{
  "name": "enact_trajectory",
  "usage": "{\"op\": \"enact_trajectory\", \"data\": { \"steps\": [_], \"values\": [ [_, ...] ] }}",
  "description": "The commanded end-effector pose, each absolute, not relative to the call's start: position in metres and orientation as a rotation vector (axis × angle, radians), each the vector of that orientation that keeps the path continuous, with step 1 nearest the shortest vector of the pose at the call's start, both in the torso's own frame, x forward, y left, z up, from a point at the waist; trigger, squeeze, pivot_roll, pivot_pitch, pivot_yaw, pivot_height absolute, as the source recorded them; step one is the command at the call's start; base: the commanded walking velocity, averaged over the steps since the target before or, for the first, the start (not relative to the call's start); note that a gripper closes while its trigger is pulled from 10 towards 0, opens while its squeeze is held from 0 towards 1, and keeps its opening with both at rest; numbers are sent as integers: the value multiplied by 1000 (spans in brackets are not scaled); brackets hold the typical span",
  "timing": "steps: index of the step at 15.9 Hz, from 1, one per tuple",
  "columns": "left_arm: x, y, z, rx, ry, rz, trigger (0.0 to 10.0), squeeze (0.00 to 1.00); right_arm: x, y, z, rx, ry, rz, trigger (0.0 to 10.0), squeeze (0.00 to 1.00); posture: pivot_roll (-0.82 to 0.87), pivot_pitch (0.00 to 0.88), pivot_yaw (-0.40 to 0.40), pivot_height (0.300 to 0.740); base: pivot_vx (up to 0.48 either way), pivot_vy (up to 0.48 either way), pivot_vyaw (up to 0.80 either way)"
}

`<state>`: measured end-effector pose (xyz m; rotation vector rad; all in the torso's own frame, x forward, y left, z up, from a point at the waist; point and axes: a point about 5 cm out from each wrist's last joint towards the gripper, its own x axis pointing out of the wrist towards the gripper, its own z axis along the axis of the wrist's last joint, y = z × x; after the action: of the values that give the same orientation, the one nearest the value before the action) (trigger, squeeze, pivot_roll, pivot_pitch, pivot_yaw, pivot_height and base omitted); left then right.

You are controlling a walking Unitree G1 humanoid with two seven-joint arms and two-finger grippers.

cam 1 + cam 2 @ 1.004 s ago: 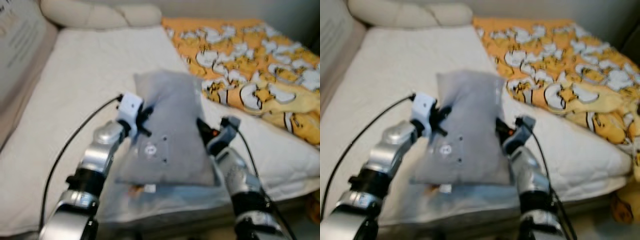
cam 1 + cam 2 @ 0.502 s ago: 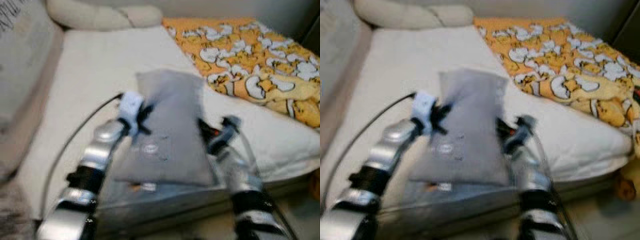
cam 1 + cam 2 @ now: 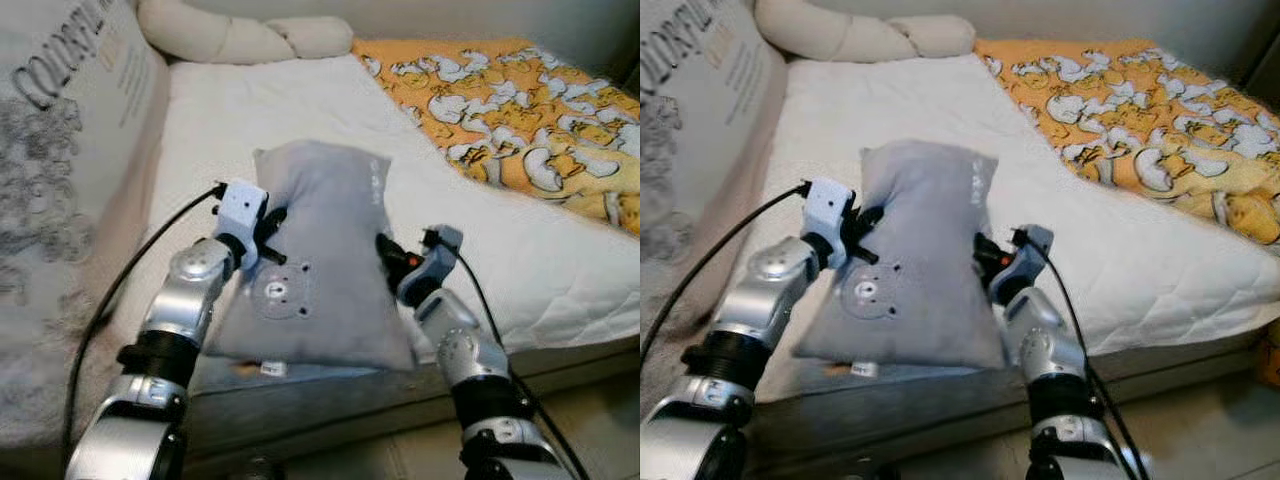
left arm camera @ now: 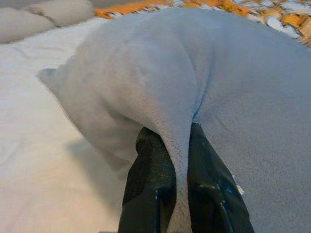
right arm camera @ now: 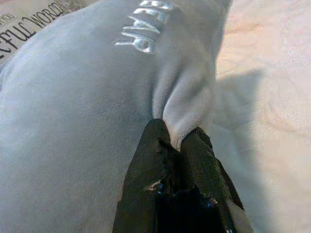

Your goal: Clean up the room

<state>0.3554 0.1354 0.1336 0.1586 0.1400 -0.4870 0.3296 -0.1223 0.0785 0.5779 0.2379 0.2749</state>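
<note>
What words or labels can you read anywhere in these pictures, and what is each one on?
"FUL WORLD", partly cut off: dark print on the pale printed cushion behind the grey pillow.
Large dark letters on that same cushion beside the bed: angled and cropped, but readable as "COLORFUL"; the small lines under them are not readable.
Pale raised lettering on the grey pillow: skewed, unreadable.
Small tag at the pillow's lower edge: too small.

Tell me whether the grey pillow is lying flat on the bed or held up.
Held up: the left gripper and right gripper each pinch a side of the grey pillow, tilted above the mattress.
</note>
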Motion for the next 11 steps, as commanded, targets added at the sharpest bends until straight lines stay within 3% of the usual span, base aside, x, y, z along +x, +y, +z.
{"op": "enact_trajectory", "data": {
  "steps": [1, 7, 11],
  "values": [
    [358, 127, 145, 172, 94, -512, 10000, 0, 332, -130, 83, 573, 222, 257, 10000, 0, 46, 0, -22, 740, 0, 0, 0],
    [360, 136, 150, 160, 77, -484, 10000, 0, 333, -124, 83, 582, 228, 307, 10000, 0, 64, 0, -29, 740, 0, 0, 0],
    [360, 139, 149, 161, 81, -469, 10000, 0, 335, -124, 82, 562, 228, 302, 10000, 0, 66, 0, -28, 740, 0, 0, 784]
  ]
}}
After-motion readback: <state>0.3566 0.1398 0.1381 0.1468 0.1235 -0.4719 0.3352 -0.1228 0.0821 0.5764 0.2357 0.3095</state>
